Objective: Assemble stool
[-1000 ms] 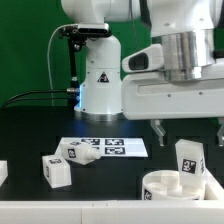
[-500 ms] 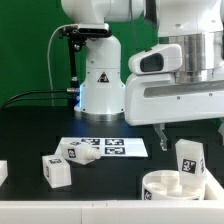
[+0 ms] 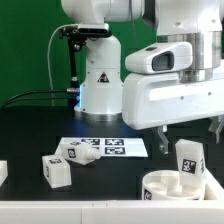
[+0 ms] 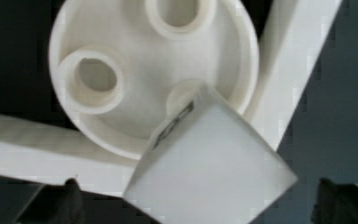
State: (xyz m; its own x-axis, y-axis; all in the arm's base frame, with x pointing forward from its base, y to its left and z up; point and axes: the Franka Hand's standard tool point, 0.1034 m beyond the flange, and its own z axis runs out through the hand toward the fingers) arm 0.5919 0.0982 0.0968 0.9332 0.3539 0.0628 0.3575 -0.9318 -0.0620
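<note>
Moved: arm wrist (image 3: 175, 95), turning in place; gripper (image 3: 190, 136) fingers wide apart, empty, over upright leg (image 3: 190, 158) in seat (image 3: 160, 187). Black table (image 3: 30, 135); green backdrop (image 3: 25, 50).

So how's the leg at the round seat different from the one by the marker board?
The standing leg is upright at the seat disc; the lying leg is tipped on the table. The standing leg is below the gripper; the lying leg is away by the marker board. Both are white, chunky, tagged.
</note>
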